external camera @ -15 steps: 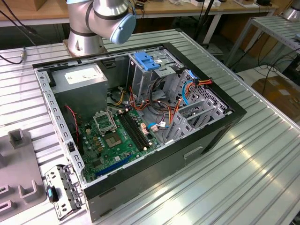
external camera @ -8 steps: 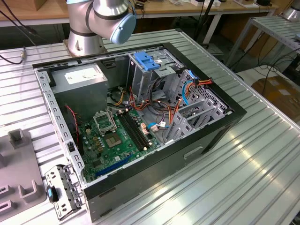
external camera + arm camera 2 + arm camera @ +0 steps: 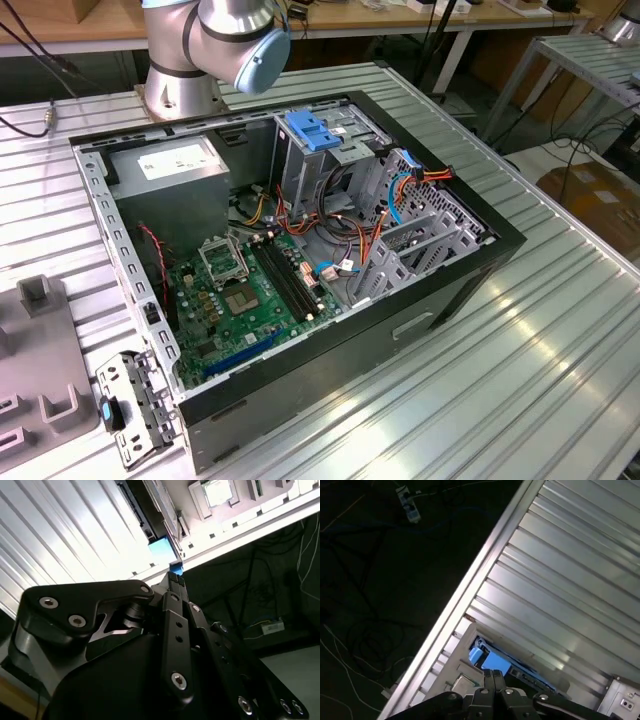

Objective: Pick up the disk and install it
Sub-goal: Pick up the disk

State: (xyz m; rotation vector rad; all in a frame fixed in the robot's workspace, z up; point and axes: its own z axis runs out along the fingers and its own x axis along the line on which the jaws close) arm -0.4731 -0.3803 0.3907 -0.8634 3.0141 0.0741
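At the end of the arm, the tool (image 3: 175,578) has its two dark fingers closed against each other, and nothing is seen between them, so it grasps nothing. Just past the fingertips, in both wrist views, appears the disk (image 3: 162,550), with a blue plastic part and grey metal beside it. Judging from these views, the tool hangs above the disk and points down at it, apart from it and not touching.

The disk rests in the grey fixture on the ribbed tabletop (image 3: 480,400), outside the exterior view. It is away from the near corner of the open computer case (image 3: 330,372), and near the tabletop's edge. Its long axis seems to run roughly toward that edge. The blue piece is at the end facing the tabletop's edge. Whether it lies quite flat is hard to tell.

The grey cage with the blue latch (image 3: 312,132) stands inside the case, well apart from the disk. The disk is not yet picked up.
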